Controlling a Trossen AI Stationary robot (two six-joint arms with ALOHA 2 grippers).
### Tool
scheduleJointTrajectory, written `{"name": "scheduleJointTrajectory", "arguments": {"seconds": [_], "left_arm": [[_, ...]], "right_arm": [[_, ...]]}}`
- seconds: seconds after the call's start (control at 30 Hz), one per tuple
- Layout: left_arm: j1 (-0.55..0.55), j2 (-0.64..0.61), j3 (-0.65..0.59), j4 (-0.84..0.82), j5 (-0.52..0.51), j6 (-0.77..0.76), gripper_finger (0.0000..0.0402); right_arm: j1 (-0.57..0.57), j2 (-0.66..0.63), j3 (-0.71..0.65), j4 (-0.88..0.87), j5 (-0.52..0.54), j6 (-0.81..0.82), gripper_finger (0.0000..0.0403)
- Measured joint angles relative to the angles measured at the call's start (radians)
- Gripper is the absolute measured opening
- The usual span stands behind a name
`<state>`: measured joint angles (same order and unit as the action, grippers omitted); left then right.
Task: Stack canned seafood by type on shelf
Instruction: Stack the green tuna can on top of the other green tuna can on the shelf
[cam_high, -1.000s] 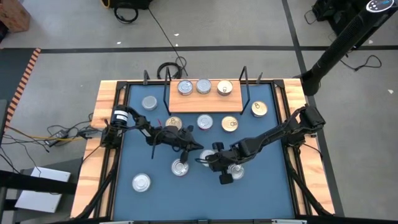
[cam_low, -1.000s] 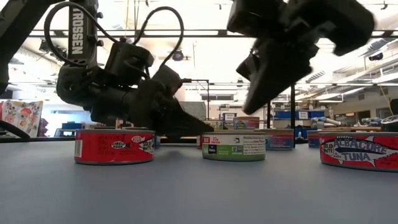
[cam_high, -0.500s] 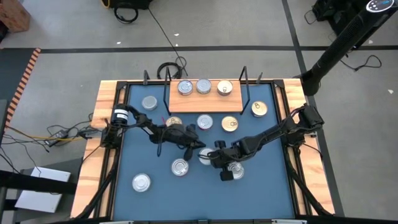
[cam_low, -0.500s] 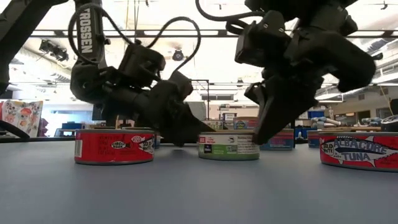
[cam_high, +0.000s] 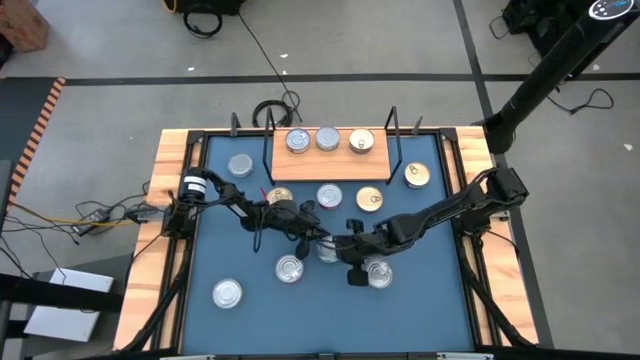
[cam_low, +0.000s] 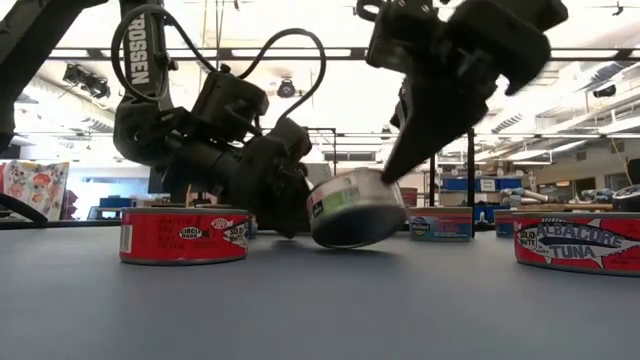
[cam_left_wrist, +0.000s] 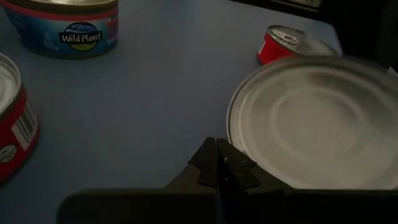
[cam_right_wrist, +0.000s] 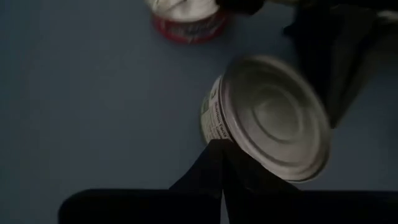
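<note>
A green-and-white labelled can (cam_low: 355, 208) of the canned seafood stands tilted on the blue mat, mid-table (cam_high: 329, 250). My left gripper (cam_high: 319, 240) is shut at its left side, low on the mat. My right gripper (cam_high: 344, 247) is shut at its right side. The shelf (cam_high: 330, 158), a wooden board with black wire ends, stands at the far edge and carries three cans (cam_high: 328, 138). Several more cans lie flat on the mat, among them a red one (cam_low: 184, 236) near the left gripper. My left gripper touches the can's lower left edge (cam_left_wrist: 239, 149) with its shut fingertips (cam_low: 298, 224), nearly level from the table's left. A flat silver face (cam_left_wrist: 311, 121) of the can leans toward it. My right gripper has its shut fingertips (cam_low: 395, 172) against the can's upper right rim (cam_right_wrist: 217, 134), slanting down from the table's right. The can is tipped, its lowest edge (cam_low: 345, 245) on the mat.
Flat cans lie close by: one (cam_high: 290, 268) near-left of the grippers, one (cam_high: 378, 272) under the right arm, a row (cam_high: 329, 196) before the shelf, a red tuna can (cam_low: 578, 243) at the right. The mat's near part (cam_high: 300, 320) lies bare.
My right gripper has gone toward the table's left, onto the green-and-white can. The can, which lay flat between the two grippers, has tipped up on one edge and shifted slightly toward the left gripper.
</note>
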<state>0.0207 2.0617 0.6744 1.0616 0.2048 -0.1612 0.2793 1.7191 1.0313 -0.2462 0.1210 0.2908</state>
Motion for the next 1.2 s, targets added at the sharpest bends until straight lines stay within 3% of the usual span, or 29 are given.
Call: {"name": "scheduleJointTrajectory", "arguments": {"seconds": [0.27, 0.63, 0.93, 1.2], "left_arm": [[0.0, 0.0, 0.0, -0.011, 0.004, 0.004, 0.0003], [-0.003, 0.0, 0.001, -0.007, 0.04, 0.01, 0.0003], [-0.002, -0.001, -0.015, 0.007, 0.033, 0.019, 0.0003], [0.001, -0.002, -0.052, 0.081, 0.033, 0.001, 0.0003]], "right_arm": [[-0.034, -0.04, 0.001, 0.018, 0.081, 0.085, 0.0011], [-0.061, -0.037, 0.001, 0.033, 0.077, 0.069, 0.0032], [-0.058, -0.073, 0.094, -0.056, 0.1, -0.05, 0.0136], [-0.069, -0.068, 0.085, -0.099, 0.072, -0.117, 0.0237]]}}
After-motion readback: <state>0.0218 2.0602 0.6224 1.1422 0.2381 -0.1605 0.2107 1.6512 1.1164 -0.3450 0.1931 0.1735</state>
